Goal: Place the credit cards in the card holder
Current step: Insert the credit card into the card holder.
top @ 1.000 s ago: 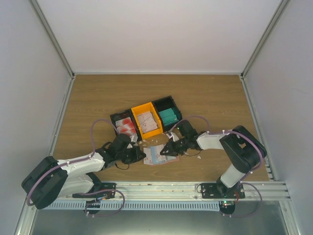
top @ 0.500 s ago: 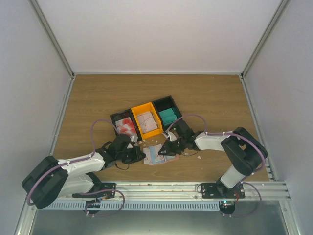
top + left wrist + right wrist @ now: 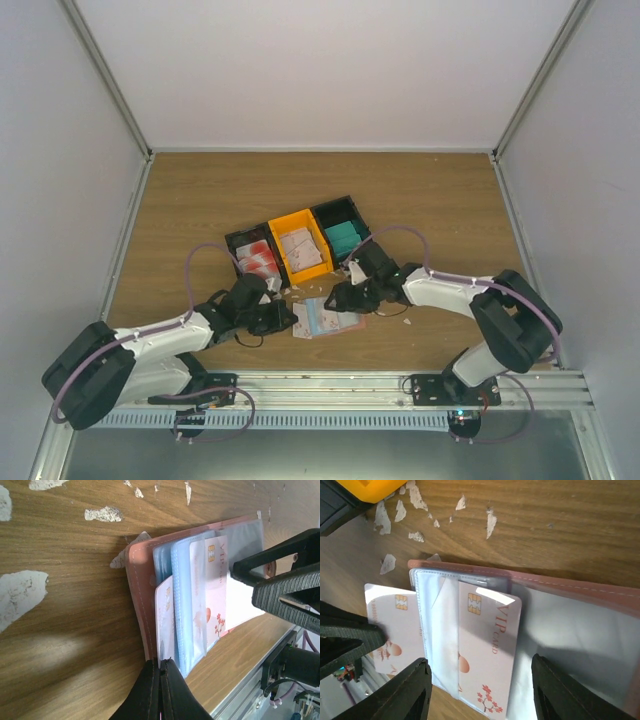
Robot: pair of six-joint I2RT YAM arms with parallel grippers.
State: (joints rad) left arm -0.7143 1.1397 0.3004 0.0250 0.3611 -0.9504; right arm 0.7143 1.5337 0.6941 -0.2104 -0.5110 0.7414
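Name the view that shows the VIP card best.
Right wrist: the VIP card lies close, chip and lettering legible. Left wrist shows it smaller, sideways among the pockets. Top external shows only pale patches in the card holder.

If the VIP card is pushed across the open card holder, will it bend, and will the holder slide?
The VIP card lies flat with straight edges, so it probably stays stiff. The pockets look glossy, so it likely slides easily. The thin card holder might shift, though the left gripper seems to pinch another card sticking out of it.
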